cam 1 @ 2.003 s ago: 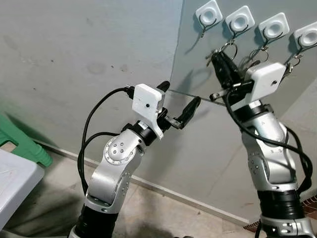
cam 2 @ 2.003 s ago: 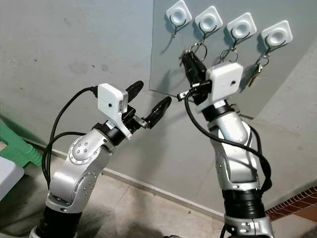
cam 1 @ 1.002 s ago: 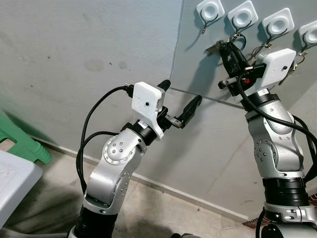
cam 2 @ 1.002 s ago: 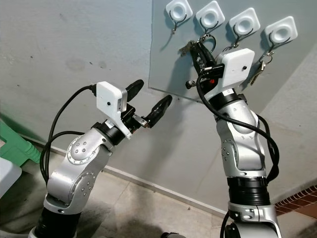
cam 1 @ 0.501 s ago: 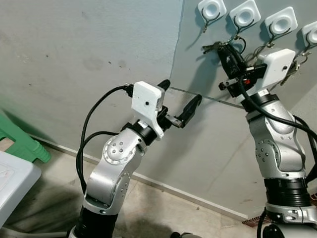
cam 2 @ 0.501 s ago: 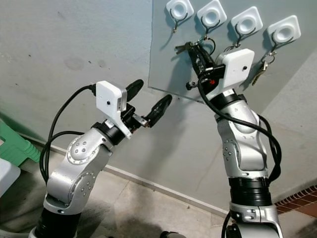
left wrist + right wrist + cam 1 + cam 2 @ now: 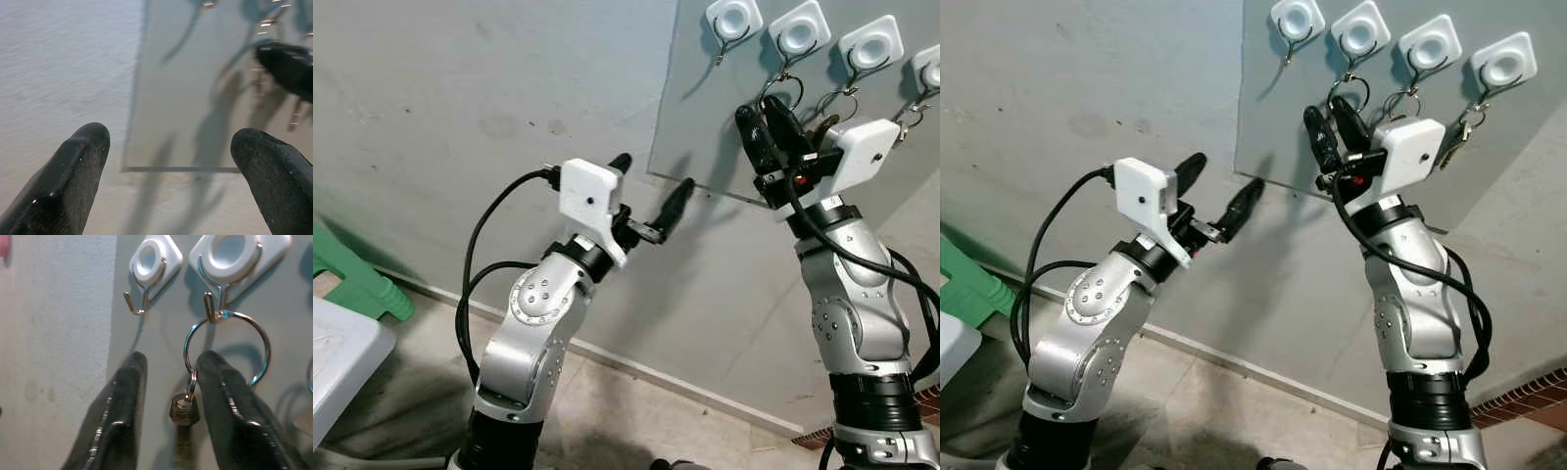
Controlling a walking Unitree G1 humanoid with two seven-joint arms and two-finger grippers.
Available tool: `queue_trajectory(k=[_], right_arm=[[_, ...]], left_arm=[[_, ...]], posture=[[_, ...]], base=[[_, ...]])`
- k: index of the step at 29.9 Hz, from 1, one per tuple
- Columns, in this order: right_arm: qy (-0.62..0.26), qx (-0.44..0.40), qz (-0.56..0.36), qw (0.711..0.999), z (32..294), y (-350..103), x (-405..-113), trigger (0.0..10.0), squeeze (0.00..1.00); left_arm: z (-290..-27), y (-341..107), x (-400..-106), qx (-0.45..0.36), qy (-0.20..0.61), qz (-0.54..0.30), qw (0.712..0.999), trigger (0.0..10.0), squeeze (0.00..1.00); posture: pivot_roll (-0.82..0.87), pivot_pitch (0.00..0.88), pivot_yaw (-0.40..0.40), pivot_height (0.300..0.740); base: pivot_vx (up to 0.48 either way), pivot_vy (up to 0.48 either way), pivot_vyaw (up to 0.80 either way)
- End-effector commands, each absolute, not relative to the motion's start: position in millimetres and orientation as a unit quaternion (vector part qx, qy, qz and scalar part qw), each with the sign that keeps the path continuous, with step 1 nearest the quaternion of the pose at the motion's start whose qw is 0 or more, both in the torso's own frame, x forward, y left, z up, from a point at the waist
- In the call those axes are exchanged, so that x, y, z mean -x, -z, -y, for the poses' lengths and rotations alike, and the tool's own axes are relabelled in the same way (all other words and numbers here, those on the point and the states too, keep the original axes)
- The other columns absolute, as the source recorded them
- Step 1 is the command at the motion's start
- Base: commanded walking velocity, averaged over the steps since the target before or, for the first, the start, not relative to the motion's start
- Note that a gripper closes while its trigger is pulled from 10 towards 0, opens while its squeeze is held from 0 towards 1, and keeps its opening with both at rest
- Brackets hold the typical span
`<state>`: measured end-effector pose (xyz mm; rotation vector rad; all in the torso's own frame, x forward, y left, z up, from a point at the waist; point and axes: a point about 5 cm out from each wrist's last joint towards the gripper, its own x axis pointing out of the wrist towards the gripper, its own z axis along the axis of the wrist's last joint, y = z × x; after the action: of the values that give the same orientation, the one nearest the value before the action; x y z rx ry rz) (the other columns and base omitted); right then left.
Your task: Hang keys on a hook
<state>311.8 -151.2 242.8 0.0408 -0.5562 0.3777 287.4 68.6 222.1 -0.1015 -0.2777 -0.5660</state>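
Hanging from the second hook on the wall panel, the key ring sits between the right gripper's parted fingers, which touch nothing. Release looks finished; next, that arm should back straight off without snagging the ring. The left gripper hovers spread and empty near the panel's lower corner.

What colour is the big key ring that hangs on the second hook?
Shiny silver metal. The key ring shows best in the right wrist view, hanging from the white hook.

No legible text, labels or numbers on anything.
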Motion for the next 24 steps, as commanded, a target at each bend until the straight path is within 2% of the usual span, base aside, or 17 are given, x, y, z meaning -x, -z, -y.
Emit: queue_trajectory(k=[1, 3, 12, 18, 21, 24], right_arm=[[-0.16, -0.021, 0.222, 0.962, 155, -216, -313, 10.0, 0.0], [-0.152, -0.034, 0.247, 0.956, 155, -217, -310, 10.0, 0.0], [-0.141, -0.054, 0.214, 0.965, 151, -199, -304, 10.0, 0.0], [-0.113, -0.056, 0.184, 0.975, 157, -178, -301, 10.0, 0.0], [-0.089, -0.06, 0.156, 0.982, 164, -161, -300, 10.0, 0.0], [-0.072, -0.06, 0.134, 0.987, 170, -150, -298, 10.0, 0.0]], left_arm=[[-72, -219, -288, 0.054, 0.264, 0.134, 0.954, 10.0, 0.0], [-72, -219, -287, 0.058, 0.26, 0.134, 0.954, 10.0, 0.0], [-77, -208, -286, 0.056, 0.237, 0.124, 0.962, 10.0, 0.0], [-90, -185, -289, 0.063, 0.191, 0.097, 0.975, 10.0, 0.0], [-106, -164, -289, 0.042, 0.145, 0.091, 0.984, 10.0, 0.0], [-117, -145, -289, 0.072, 0.113, 0.054, 0.99, 10.0, 0.0]], posture=[[-0.01, 0.125, -0.075, 0.74], [-0.01, 0.123, -0.076, 0.74], [-0.01, 0.125, -0.073, 0.74], [-0.01, 0.129, -0.064, 0.74], [-0.01, 0.126, -0.06, 0.74], [-0.01, 0.121, -0.057, 0.74]], base=[[0.0, 0.0, 0.0], [0.0, 0.0, 0.0], [0.0, 0.0, 0.0], [0.0, 0.0, 0.0], [0.0, 0.0, 0.0], [0.0, 0.0, 0.0]])
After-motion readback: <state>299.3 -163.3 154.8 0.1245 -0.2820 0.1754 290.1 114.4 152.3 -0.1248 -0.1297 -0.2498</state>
